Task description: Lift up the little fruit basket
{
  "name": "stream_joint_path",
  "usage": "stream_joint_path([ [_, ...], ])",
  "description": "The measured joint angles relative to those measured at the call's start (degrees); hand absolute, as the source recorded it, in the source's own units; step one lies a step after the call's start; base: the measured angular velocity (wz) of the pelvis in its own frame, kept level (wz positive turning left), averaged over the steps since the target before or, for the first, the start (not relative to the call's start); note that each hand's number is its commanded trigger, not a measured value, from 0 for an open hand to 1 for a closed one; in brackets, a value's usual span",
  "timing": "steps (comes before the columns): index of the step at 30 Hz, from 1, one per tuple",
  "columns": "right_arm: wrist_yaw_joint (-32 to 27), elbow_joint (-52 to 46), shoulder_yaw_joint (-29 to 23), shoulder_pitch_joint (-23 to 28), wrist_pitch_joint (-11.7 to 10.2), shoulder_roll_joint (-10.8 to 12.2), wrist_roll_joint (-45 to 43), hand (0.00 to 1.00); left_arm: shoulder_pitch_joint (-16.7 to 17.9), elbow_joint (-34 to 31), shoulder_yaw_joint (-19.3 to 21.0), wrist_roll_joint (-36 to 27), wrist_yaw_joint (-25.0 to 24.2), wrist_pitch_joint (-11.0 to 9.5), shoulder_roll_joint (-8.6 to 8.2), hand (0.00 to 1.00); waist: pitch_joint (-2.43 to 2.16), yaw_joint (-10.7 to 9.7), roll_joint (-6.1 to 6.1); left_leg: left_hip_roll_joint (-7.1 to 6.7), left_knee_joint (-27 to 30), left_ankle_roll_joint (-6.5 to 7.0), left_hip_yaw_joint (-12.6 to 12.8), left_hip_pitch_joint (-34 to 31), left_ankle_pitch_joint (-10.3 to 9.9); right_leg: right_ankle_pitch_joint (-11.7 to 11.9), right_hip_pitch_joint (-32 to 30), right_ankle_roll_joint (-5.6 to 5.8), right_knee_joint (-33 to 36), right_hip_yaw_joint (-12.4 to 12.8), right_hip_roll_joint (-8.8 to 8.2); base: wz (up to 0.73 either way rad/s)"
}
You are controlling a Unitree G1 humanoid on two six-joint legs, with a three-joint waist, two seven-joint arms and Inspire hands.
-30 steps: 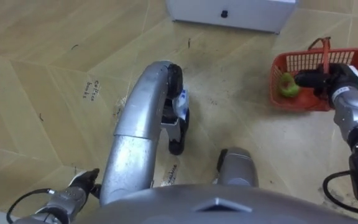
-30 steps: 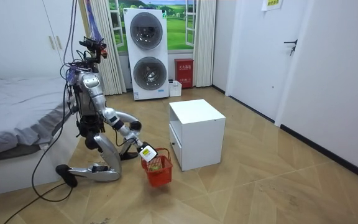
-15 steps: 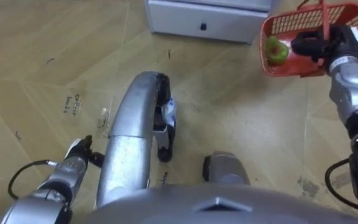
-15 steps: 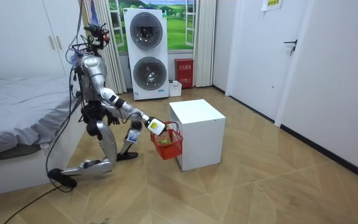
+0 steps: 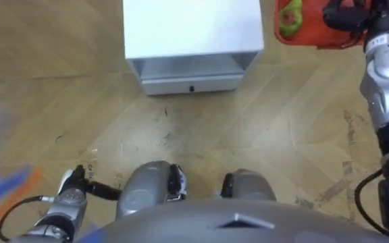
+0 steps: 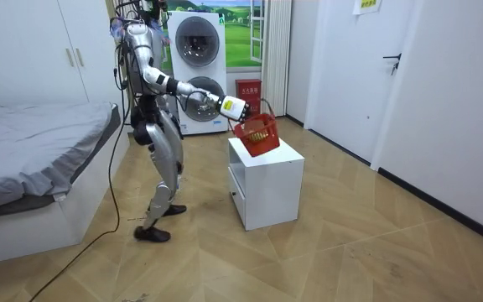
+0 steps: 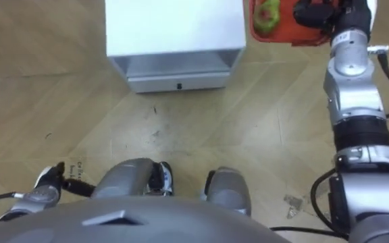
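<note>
Red basket (image 5: 314,28) — green fruit (image 5: 290,16) inside

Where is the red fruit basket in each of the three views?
Left eye view: the fruit basket is in the top right corner, gripped by the right hand.
Right eye view: at the top edge, right of centre.
Room view: near the middle, above the white cabinet.
Shared landmark: the white cabinet, left of the basket in both eye views.
</note>
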Motion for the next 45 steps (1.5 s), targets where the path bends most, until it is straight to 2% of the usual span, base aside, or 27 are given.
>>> stream_joint_path([
  [1,-0.1,-0.6,0.0,0.3,0.0,0.1,0.0,1.0,0.7,-0.8,0.5,0.0,0.1,0.1,-0.15,0.0,-0.2,0.2,-0.09,0.23,-1.6,-0.66,-0.3,1.2,0.4,0.7,1.3,-0.39,-1.9,-0.6,0.45,0.12],
  [2,-0.2,-2.2,-0.2,0.6,0.1,0.5,-0.2,1.0,1.9,-2.1,2.0,0.1,0.2,0.2,-0.19,0.0,-0.27,0.0,0.03,0.44,-5.0,-1.51,-1.7,3.2,1.4,2.2,4.3,-0.91,-5.5,-2.0,1.54,0.2],
  [3,-0.2,-4.2,-0.7,1.3,0.1,0.7,-0.2,1.0,2.2,-2.6,3.2,0.1,0.2,0.4,-0.3,0.0,-0.25,-0.4,-0.2,0.57,-8.2,-2.11,-2.1,4.8,2.9,3.5,6.3,-1.37,-9.0,-2.5,2.25,0.28],
  [5,0.0,-5.2,-1.6,1.3,0.1,0.7,-0.1,1.0,3.2,-3.5,4.6,0.1,0.1,1.0,-1.03,0.0,-0.2,-0.5,-0.43,0.81,-10.7,-2.79,-2.6,6.8,4.4,5.2,9.3,-1.85,-13.3,-2.5,3.26,0.18],
  [6,0.0,-5.7,-1.9,1.3,0.4,0.8,-0.3,1.0,4.4,-4.8,4.6,0.0,-0.2,1.4,-1.17,0.0,0.02,-0.7,-0.79,1.08,-8.1,-2.81,-2.2,6.3,4.5,6.0,12.1,-2.24,-16.1,-1.7,3.67,0.22],
  [7,0.0,-5.9,-2.0,1.3,0.5,1.0,-0.2,1.0,5.1,-5.6,4.7,0.0,-0.3,1.4,-1.09,0.0,0.47,-1.1,-1.44,0.79,-6.2,-3.42,-1.5,4.9,3.8,6.2,13.4,-2.43,-17.4,-0.2,3.61,0.48],
  [8,0.2,-6.7,-2.8,1.2,0.6,1.2,-0.2,1.0,5.9,-6.6,4.8,0.0,-1.0,1.5,-1.41,0.0,0.27,-2.1,-1.84,0.3,-9.7,-3.68,-1.9,2.5,4.6,6.2,14.2,-2.44,-18.3,1.8,3.74,0.45],
  [9,0.5,-7.0,-4.1,1.2,0.7,1.2,-0.3,1.0,5.5,-7.1,4.8,0.0,-1.5,1.6,-1.89,0.0,0.1,-1.9,-1.39,0.37,-13.5,-1.6,-1.4,0.6,11.1,6.1,14.0,-2.26,-18.2,2.6,4.11,0.23],
  [10,0.6,-7.0,-4.2,1.4,0.9,1.7,-0.3,1.0,5.8,-7.2,5.2,0.0,-1.7,1.6,-1.92,0.0,-0.14,-1.1,-2.2,0.48,-13.8,-1.81,-0.5,1.5,11.9,6.0,14.0,-1.84,-18.4,2.5,3.66,-0.18],
  [11,1.9,-8.2,-4.0,1.5,1.3,1.8,-0.7,1.0,5.9,-7.0,5.7,0.0,-2.0,1.7,-2.22,0.0,-0.12,0.1,-2.44,0.39,-14.5,-1.71,0.0,2.4,12.1,6.3,14.3,-1.17,-18.9,0.9,3.43,-0.26],
  [12,2.2,-9.1,-4.0,1.5,1.4,1.8,-0.8,1.0,5.7,-6.7,5.8,0.0,-2.1,1.8,-2.26,0.0,0.01,0.1,-2.34,0.35,-14.5,-1.7,-0.5,2.7,12.1,6.3,14.2,-0.97,-18.9,-0.4,3.38,-0.19],
  [13,2.8,-10.7,-4.0,1.5,1.4,1.9,-0.9,1.0,5.6,-6.7,6.1,0.0,-2.3,2.0,-2.28,0.0,0.36,0.6,-1.81,0.39,-14.5,-1.72,-3.7,3.2,12.1,6.2,13.9,-0.21,-19.3,-2.4,3.39,-0.22],
  [14,3.6,-12.8,-3.9,1.5,1.4,1.9,-1.6,1.0,5.6,-6.7,7.0,0.0,-2.4,2.0,-2.35,0.0,0.56,1.4,-1.38,0.45,-14.3,-2.29,-6.0,3.4,11.9,8.0,13.0,-1.5,-21.9,-4.5,3.37,-0.27],
  [15,3.8,-14.5,-3.7,2.0,1.3,1.9,-2.0,1.0,5.9,-6.7,7.2,-0.1,-2.5,2.3,-2.39,0.0,0.37,1.7,-0.82,0.64,-14.4,-2.71,-6.4,4.0,11.8,9.1,13.9,-1.88,-21.7,-5.6,3.47,-0.23],
  [18,5.2,-15.0,-3.4,2.3,1.9,2.2,-2.0,1.0,6.6,-6.7,8.1,-0.2,-2.7,2.7,-2.67,0.0,0.45,1.7,-0.09,0.66,-16.5,-3.29,-6.0,7.4,12.1,9.1,16.2,-1.88,-21.6,-6.0,3.69,-0.03],
  [23,8.8,-15.8,-2.4,2.6,3.1,2.9,-2.1,1.0,6.5,-6.8,8.7,0.0,-4.0,2.7,-3.51,0.0,0.53,1.7,-0.2,0.47,-19.1,-4.11,-6.0,8.9,12.6,8.9,16.6,-2.0,-21.3,-6.7,3.97,0.02],
  [25,9.6,-15.8,-1.6,2.4,3.4,3.1,-2.2,1.0,6.5,-6.6,8.7,0.0,-4.2,2.7,-3.51,0.0,0.51,2.0,-0.27,0.32,-19.2,-4.11,-6.0,9.0,12.6,8.9,16.2,-1.95,-21.0,-6.7,4.11,0.02],
  [27,11.3,-15.8,-1.3,2.4,3.4,3.6,-2.4,1.0,6.5,-6.3,8.7,0.0,-4.6,2.5,-3.2,0.0,0.49,3.3,-0.56,0.24,-19.2,-3.96,-6.0,8.9,12.5,8.9,15.9,-1.91,-20.2,-6.9,3.9,-0.08],
  [31,12.7,-15.9,-0.6,2.4,3.4,5.4,-3.0,1.0,7.0,-5.9,8.9,0.6,-4.9,2.5,-2.98,0.0,0.36,3.5,-1.0,-0.21,-18.6,-3.55,-6.1,9.0,12.3,8.8,16.7,-1.84,-20.2,-7.4,3.6,0.04],
  [33,13.3,-16.0,-0.1,2.4,3.4,6.4,-4.4,1.0,7.0,-5.6,8.9,0.6,-5.8,2.6,-3.09,0.0,0.49,4.2,-0.8,-0.23,-18.2,-3.29,-6.1,8.7,12.0,8.8,16.6,-1.76,-19.9,-7.5,3.49,0.0],
  [36,14.1,-16.0,0.3,2.4,3.4,6.7,-4.4,1.0,6.8,-5.5,8.8,0.5,-6.5,2.5,-3.13,0.0,0.69,4.4,-0.38,-0.42,-17.7,-3.18,-6.0,8.4,11.4,8.6,16.5,-1.42,-19.3,-7.5,3.22,0.04],
  [39,15.6,-16.1,2.4,2.5,3.6,6.9,-4.2,1.0,6.8,-5.5,7.6,0.5,-7.4,2.7,-3.13,0.0,0.72,4.9,0.75,-0.64,-16.4,-2.5,-5.2,7.9,10.5,7.8,14.9,-0.27,-16.1,-7.6,2.08,-0.07],
  [41,16.7,-16.1,3.9,2.6,4.2,7.5,-4.4,1.0,6.7,-5.6,7.7,0.6,-7.5,2.7,-3.14,0.0,0.71,4.9,0.78,-0.81,-16.3,-1.85,-4.5,8.1,10.1,7.4,14.0,0.15,-13.9,-7.5,1.2,-0.13],
  [43,17.5,-16.0,5.3,3.0,4.6,7.9,-5.1,1.0,6.6,-5.0,7.6,0.6,-7.6,2.6,-3.11,0.0,0.76,4.9,1.0,-1.54,-16.0,-1.34,-4.5,8.2,9.7,7.1,12.3,0.55,-9.2,-7.6,0.19,-0.03],
  [45,18.1,-14.6,7.2,3.4,4.6,8.2,-7.0,1.0,5.2,-3.6,6.4,0.6,-8.2,2.6,-2.6,0.0,0.79,4.8,1.03,-1.81,-15.0,0.01,-4.6,8.3,9.0,7.2,8.7,0.57,-0.6,-7.3,-1.81,0.08],
])
